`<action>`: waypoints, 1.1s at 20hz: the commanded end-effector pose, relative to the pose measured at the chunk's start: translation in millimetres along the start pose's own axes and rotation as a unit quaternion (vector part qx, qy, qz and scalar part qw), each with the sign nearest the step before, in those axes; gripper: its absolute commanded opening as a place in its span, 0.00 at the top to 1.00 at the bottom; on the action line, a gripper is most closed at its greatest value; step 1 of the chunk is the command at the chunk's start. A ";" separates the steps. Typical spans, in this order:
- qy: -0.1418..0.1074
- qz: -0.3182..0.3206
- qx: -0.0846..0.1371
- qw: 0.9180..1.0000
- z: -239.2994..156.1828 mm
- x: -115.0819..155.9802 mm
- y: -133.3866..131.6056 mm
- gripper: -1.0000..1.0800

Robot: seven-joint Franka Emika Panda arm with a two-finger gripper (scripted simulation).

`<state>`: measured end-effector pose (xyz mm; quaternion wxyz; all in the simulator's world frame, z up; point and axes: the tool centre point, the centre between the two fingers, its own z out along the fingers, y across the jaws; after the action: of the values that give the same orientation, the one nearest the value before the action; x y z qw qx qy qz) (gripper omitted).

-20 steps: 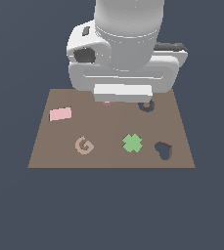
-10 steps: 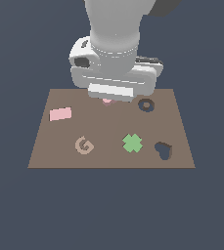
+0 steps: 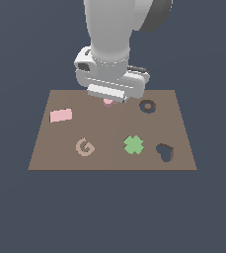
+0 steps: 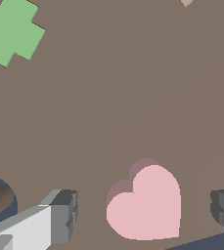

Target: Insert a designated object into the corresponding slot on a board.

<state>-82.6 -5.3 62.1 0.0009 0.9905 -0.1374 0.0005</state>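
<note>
The robot arm is hovering low over the far middle of the brown board [image 3: 109, 143], its gripper [image 4: 145, 215] spread wide with one finger [image 4: 59, 215] on either side of a small pink heart-shaped piece [image 4: 145, 205]. The fingers are standing apart from the piece, not touching it, and the heart is lying flat on the board between them. In the exterior view only a sliver of that pink piece [image 3: 108, 102] is showing beneath the wrist. The dark heart-shaped slot [image 3: 165, 152] is sitting well apart, at the board's near corner on the exterior view's right, just beside the green cross [image 3: 133, 145]. A dark ring-shaped recess [image 3: 147, 106] is lying near the gripper; a tan spiral [image 3: 85, 147] and pale pink rectangle [image 3: 61, 115] are occupying the exterior view's left.
</note>
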 end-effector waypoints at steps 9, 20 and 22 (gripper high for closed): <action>-0.001 0.013 0.000 1.000 12.1 -8.7 3.3 0.04; -0.001 0.014 0.001 1.000 32.2 -9.6 3.1 1.00; -0.001 0.014 0.001 1.000 32.2 -9.6 3.1 1.00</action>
<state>-92.8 -5.4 30.6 -0.0001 0.9885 -0.1514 -0.0002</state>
